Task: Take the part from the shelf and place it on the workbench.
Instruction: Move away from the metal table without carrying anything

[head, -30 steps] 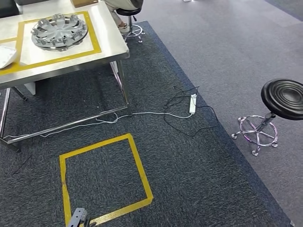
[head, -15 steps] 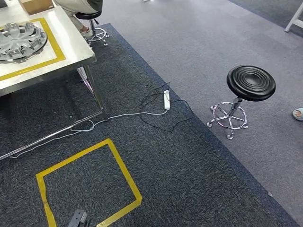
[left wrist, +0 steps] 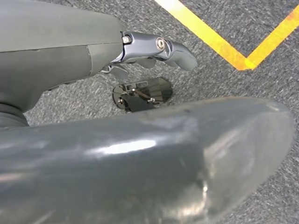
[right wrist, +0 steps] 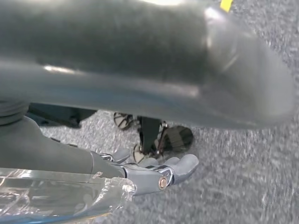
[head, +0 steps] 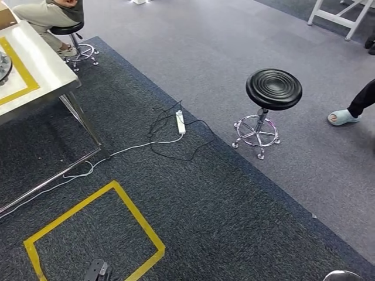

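The steel workbench [head: 48, 67] with a yellow tape outline stands at the far left of the head view. A sliver of a silver hubcap [head: 2, 64] lies on it at the picture's edge. My left hand [left wrist: 105, 56] hangs over the dark carpet with its fingers stretched out and nothing in it; a bit of my body shows low in the head view [head: 97, 270]. My right hand [right wrist: 141, 172] also hangs down, fingers straight and holding nothing, with clear plastic wrap beside its wrist.
A yellow tape square [head: 132, 218] marks the carpet in front of me. A white power strip [head: 180, 122] and loose cables lie beyond it. A black stool [head: 273, 89] stands at centre right. A seated person [head: 46, 14] is behind the bench; another person's slippered foot [head: 341, 117] is at right.
The camera has turned to the right: the workbench and hubcap slid off to the left, and the black stool came toward the centre. Both hands hang as before.
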